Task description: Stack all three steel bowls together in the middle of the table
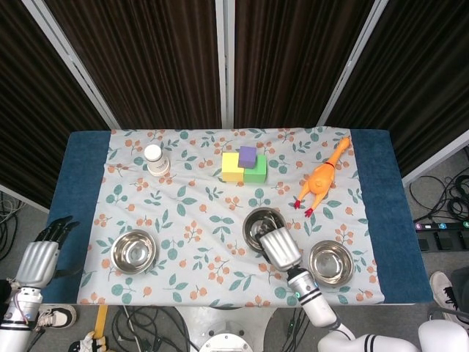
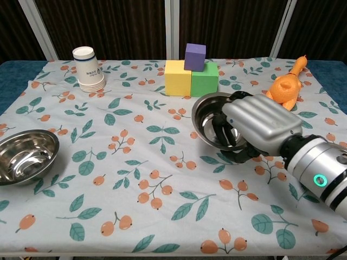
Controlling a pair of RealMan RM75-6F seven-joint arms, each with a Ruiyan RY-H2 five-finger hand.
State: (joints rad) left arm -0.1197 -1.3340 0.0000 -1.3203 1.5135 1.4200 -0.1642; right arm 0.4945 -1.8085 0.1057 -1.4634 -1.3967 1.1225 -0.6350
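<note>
My right hand (image 1: pixel 278 248) (image 2: pixel 259 123) grips the rim of a steel bowl (image 1: pixel 260 224) (image 2: pixel 210 120), which is tilted and lifted off the cloth right of the table's middle. A second steel bowl (image 1: pixel 329 262) sits on the cloth near the front right; the chest view does not show it. The third steel bowl (image 1: pixel 134 251) (image 2: pixel 26 156) rests at the front left. My left hand (image 1: pixel 42 257) hangs off the table's left side with its fingers spread and nothing in it.
Yellow, green and purple blocks (image 1: pixel 244 166) (image 2: pixel 191 71) stand at the back middle. A stack of paper cups (image 1: pixel 154 158) (image 2: pixel 88 68) is at the back left, an orange rubber chicken (image 1: pixel 322 178) (image 2: pixel 286 84) at the back right. A floral cloth (image 1: pixel 198 220) covers the table.
</note>
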